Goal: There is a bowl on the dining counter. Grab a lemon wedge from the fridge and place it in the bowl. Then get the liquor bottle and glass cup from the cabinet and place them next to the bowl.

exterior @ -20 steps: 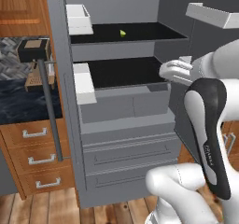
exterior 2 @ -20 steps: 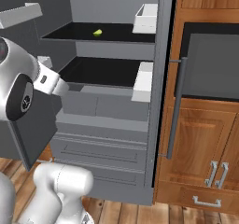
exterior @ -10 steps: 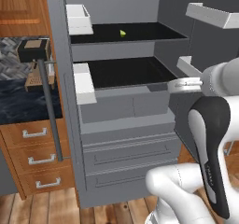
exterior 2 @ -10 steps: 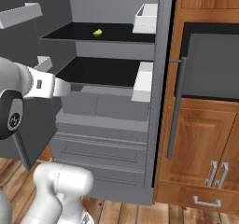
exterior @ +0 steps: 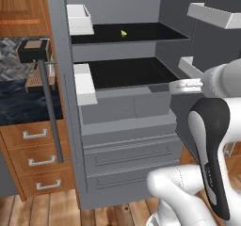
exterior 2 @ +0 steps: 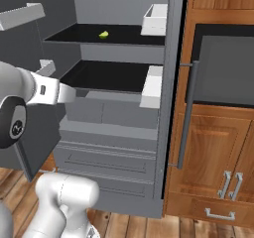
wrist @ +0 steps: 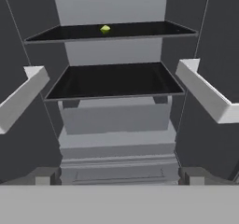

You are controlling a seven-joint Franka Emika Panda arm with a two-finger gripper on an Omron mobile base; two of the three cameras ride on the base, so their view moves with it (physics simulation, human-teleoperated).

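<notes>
Open fridge (exterior: 117, 121) with two dark shelves. A small yellow-green lemon wedge (exterior: 123, 33) lies alone on the upper shelf (wrist: 140, 30); below is the lower shelf (wrist: 114, 80).

The arm's hand swings round from beside the fridge (exterior: 127, 126) shelves to point straight into the open compartment, level with the lower dark shelf (wrist: 114, 80). The gripper (exterior: 181, 86) now reaches forward over the grey drawer front (exterior: 124, 105), its jaws wide apart.
</notes>
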